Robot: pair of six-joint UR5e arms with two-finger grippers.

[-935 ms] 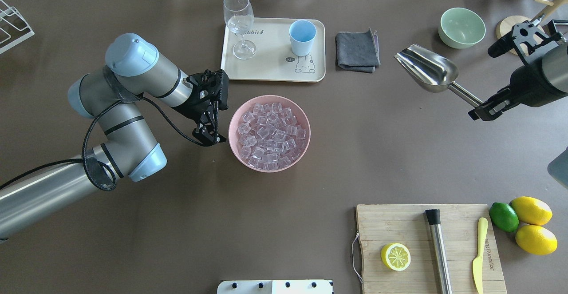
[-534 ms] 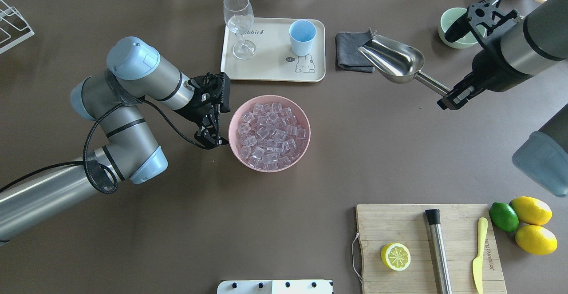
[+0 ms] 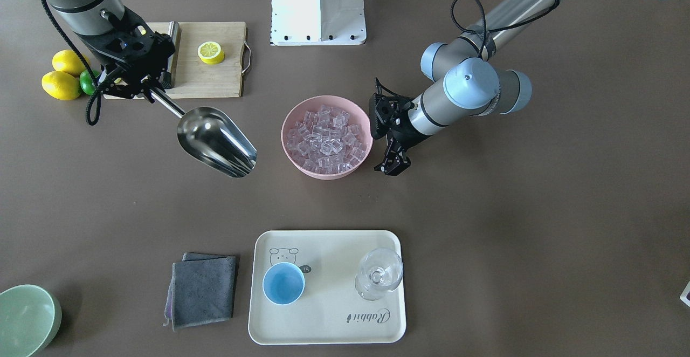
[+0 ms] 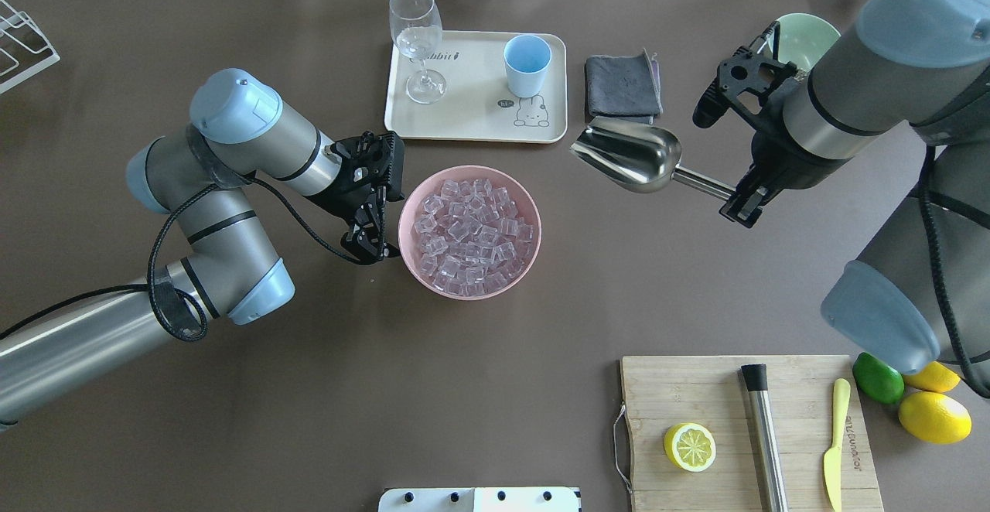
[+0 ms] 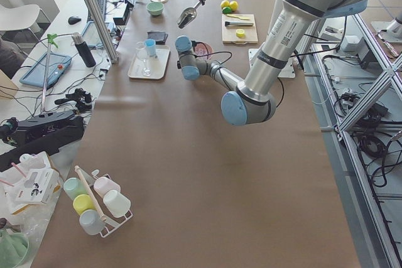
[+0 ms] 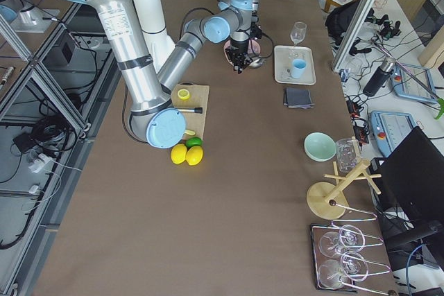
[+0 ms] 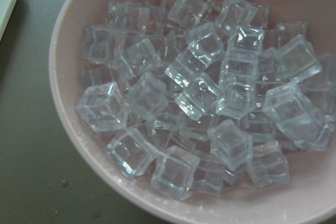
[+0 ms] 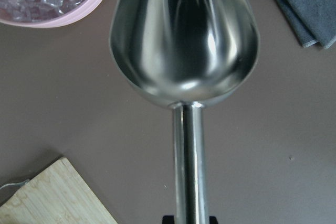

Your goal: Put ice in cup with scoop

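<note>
The ice [image 4: 470,226] lies heaped in the pink bowl [image 4: 537,233] in the middle of the surface [image 4: 495,388]. My left end effector [image 4: 373,247] hangs just beside the bowl's rim, jaws apart and holding nothing; I cannot tell whether it touches the rim. My right end effector [image 4: 740,204] is clamped on the rod handle of the scoop [image 4: 630,156], whose mouth points past the bowl, near it but apart. Beyond the bowl, the cup [image 4: 527,63] stands upright on the tray [image 4: 464,125], with a grey cloth [image 4: 623,87] lying beside the tray.
</note>
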